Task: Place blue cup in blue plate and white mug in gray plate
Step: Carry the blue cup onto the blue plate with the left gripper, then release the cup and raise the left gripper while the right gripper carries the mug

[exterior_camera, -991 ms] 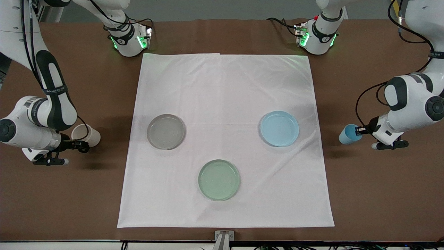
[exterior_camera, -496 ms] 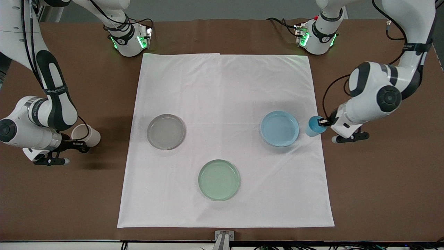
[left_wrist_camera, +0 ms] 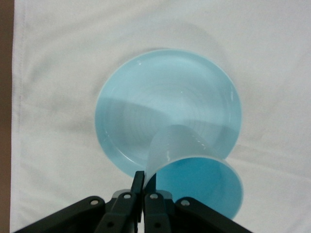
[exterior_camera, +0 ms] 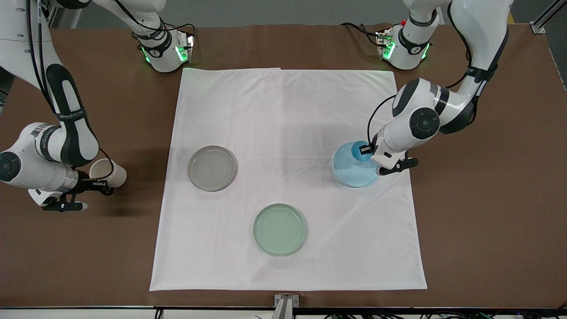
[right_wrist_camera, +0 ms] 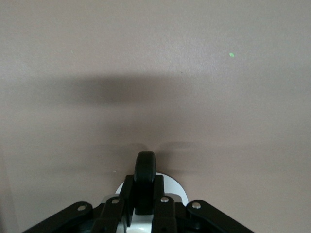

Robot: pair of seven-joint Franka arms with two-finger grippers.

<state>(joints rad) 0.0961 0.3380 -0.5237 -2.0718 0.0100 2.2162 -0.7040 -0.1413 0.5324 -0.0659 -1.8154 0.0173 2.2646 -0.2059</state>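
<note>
The blue cup [exterior_camera: 357, 151] hangs pinched by its rim in my left gripper [exterior_camera: 366, 149], over the blue plate [exterior_camera: 352, 175] at about its two o'clock edge. I'd nudge toward the plate's centre, lower upright, then release. My right gripper [exterior_camera: 98, 184] waits over bare table, clamped on the white mug's [exterior_camera: 108, 173] rim, toward nine o'clock of the gray plate [exterior_camera: 211, 168].
</note>
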